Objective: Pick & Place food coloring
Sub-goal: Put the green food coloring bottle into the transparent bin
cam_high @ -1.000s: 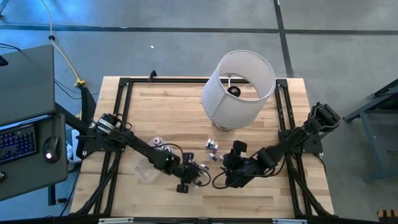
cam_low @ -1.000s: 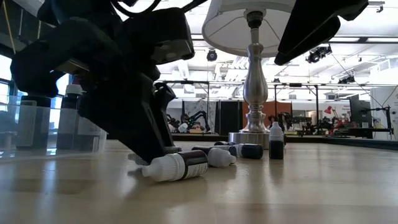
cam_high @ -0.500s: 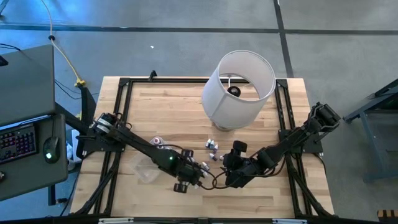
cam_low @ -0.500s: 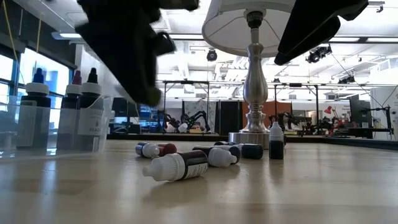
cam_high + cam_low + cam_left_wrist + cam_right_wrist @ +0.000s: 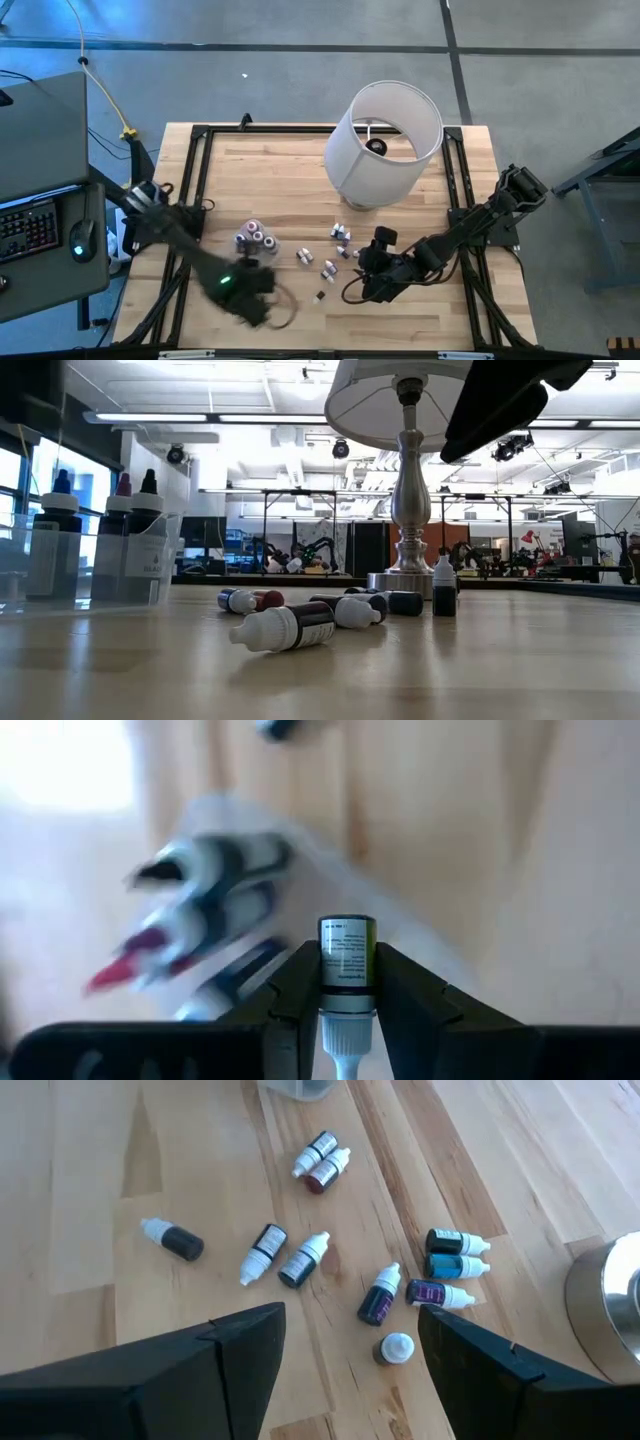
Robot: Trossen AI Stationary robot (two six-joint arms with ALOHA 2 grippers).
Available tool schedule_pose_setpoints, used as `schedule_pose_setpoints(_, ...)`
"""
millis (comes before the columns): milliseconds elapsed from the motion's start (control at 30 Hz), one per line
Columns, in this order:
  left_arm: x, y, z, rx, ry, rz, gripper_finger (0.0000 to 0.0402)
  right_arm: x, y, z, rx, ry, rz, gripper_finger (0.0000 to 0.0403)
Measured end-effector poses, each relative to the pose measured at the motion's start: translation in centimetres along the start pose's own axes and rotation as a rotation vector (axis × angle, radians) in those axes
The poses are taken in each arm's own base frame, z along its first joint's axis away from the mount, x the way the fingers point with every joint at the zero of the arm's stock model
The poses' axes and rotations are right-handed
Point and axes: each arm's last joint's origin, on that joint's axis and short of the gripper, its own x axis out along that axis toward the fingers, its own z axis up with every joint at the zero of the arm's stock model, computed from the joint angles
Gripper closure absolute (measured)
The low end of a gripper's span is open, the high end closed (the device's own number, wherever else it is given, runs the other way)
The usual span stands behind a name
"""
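Clamping one food coloring bottle (image 5: 346,965) in my left gripper (image 5: 345,1010) near the desk's front-left corner, above the clear tub (image 5: 90,565), so it can drop in. Right gripper (image 5: 345,1355) waits partly open over loose bottles (image 5: 300,1265) mid-desk, front of the lamp (image 5: 385,140).

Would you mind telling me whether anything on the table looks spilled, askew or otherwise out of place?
Nothing looks spilled. Most loose food coloring bottles lie toppled on the wooden table near the lamp; one stands upright. The left gripper holds one bottle above the clear tub.
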Motion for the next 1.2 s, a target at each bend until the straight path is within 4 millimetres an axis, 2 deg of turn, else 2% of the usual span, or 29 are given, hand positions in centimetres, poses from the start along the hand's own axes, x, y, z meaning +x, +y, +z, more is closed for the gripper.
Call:
schedule_pose_setpoints(100, -0.8, -1.3, -3.3, -0.024, -0.121, 0.106, 0.0321, 0.0, 0.1, 0.1, 0.010, -0.013, 0.007, 0.0179)
schedule_pose_setpoints(167, -0.6, -1.7, -5.2, -0.067, -0.168, 0.156, 0.0321, 0.0, 0.2, 0.2, 0.016, -0.022, 0.014, 0.0179)
schedule_pose_setpoints(300, 1.5, -2.0, -8.6, -0.151, -0.179, 0.205, 0.0321, 0.0, 0.2, 0.4, 0.024, -0.035, 0.021, 0.0179)
schedule_pose_setpoints(467, 5.1, -2.1, -10.8, -0.226, -0.071, 0.183, 0.0321, 0.0, 0.2, 0.5, 0.014, -0.050, 0.006, 0.0179)
schedule_pose_setpoints(567, 6.2, -2.0, -10.7, -0.252, -0.031, 0.139, 0.0321, 0.0, 0.2, 0.5, -0.025, -0.052, 0.006, 0.0179)
schedule_pose_setpoints(867, 7.3, -0.7, -8.9, -0.292, 0.120, 0.051, 0.0320, 0.1, 0.2, 0.8, -0.064, -0.083, -0.008, 0.0179)
schedule_pose_setpoints(1200, 7.9, -0.1, -7.2, -0.249, 0.101, -0.024, 0.0320, 0.2, 0.0, 0.9, -0.038, -0.077, -0.007, 0.0179)
